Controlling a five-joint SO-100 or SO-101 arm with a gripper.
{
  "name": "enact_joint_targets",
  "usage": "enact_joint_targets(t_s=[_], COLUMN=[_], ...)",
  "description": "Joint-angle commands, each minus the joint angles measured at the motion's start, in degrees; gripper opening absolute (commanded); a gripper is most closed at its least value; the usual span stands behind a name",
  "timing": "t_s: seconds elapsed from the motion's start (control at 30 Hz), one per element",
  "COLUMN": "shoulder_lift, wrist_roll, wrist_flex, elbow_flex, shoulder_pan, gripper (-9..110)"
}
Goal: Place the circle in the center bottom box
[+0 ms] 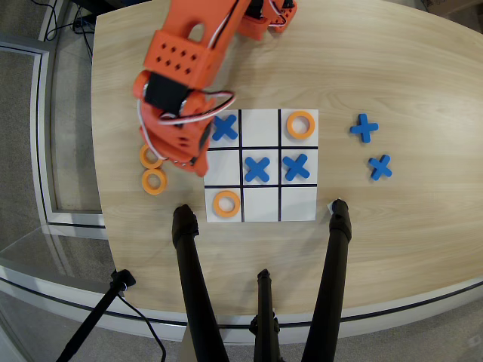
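Circle (143,157), an orange ring, lies on the bare wood left of the board in the overhead view, its right side hidden under the arm's tip.

By size, the wooden table (392,226) fills most of the view, with its curved front edge at the bottom. The orange arm (185,60) reaches in from the table's top edge and slants down and left, ending over the board's left edge. Black tripod legs (192,286) rise from the table's bottom edge in front of the board.

The white board (260,204), ruled in black into nine cells, sits near the table's middle. The center bottom box (260,127), the middle cell of the row nearest the arm's base and so the top row in this view, is empty.

The gripper (179,163) hangs over the gap between the circle and the board's left edge. From above its body hides the jaws, so I cannot tell whether they are apart or closed, or whether they touch the ring.

A second ring (154,182) lies just below the circle, apparently touching it. A third ring (301,125) fills the board's top right cell and a fourth ring (226,204) the bottom left cell.

Blue crosses occupy the top left cell (224,127), the central cell (257,169) and the middle right cell (296,167). Two spare crosses (364,128) (380,167) lie toward the table's right edge, well apart from the board.
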Motion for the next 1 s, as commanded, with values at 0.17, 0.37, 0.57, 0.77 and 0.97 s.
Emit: enact_joint_targets(t_s=[0.17,0.37,0.57,0.77,0.97], shoulder_lift=[-9.76,-13.54,-18.37,-22.06,-25.31], wrist_roll=[-4.31,-6.86,-7.47,-7.73,-8.26], wrist_flex=[-3.34,-3.6,-5.45,-5.54,-5.54], elbow_flex=[-8.44,-8.53,-11.34,-15.29,-17.58], shoulder_pan=[5.54,6.68,7.21,7.65,8.26], gripper=[23,23,23,23,23])
